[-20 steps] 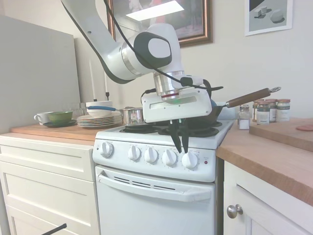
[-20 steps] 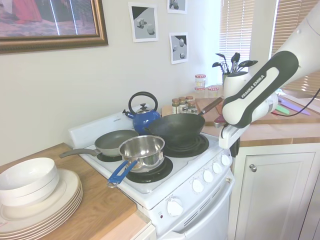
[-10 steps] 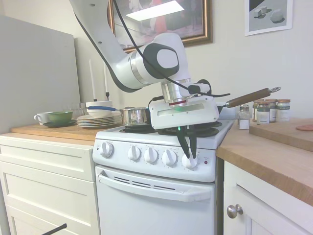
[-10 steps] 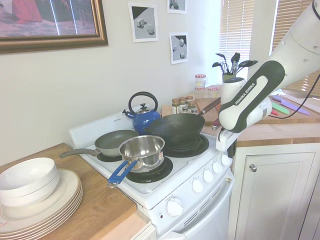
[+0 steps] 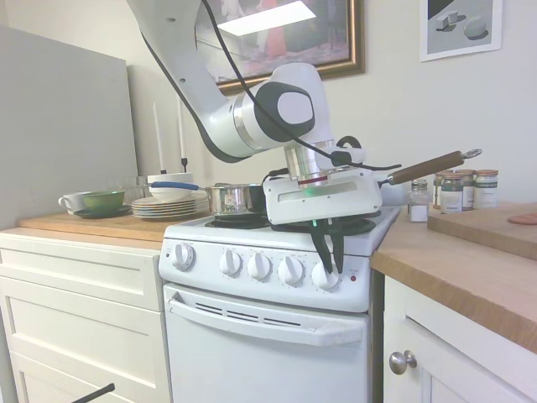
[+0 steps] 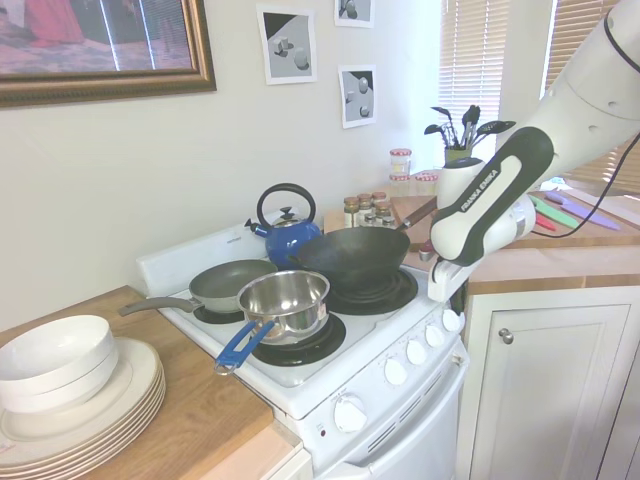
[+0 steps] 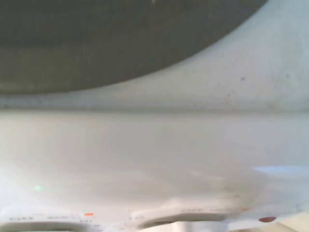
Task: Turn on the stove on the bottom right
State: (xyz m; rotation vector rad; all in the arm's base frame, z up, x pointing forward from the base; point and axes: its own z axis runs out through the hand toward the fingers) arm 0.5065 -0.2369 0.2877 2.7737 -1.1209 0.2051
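The stove [image 5: 268,294] stands between the cream cabinets, with a steel pot [image 6: 285,298], a dark wok [image 6: 352,258], a frying pan [image 6: 228,284] and a blue kettle [image 6: 288,232] on its burners. The gripper [image 5: 328,267] points down at the control panel, its jaws closed in front of the rightmost knob [image 5: 325,276], just beside the small red light [image 5: 353,278].

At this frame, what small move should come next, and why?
Probably a nudge with the closed fingers to turn the rightmost knob. In the first exterior view the gripper has its dark fingers down in front of that knob on the stove, close together, so it isn't gripped, and not yet visibly turned.
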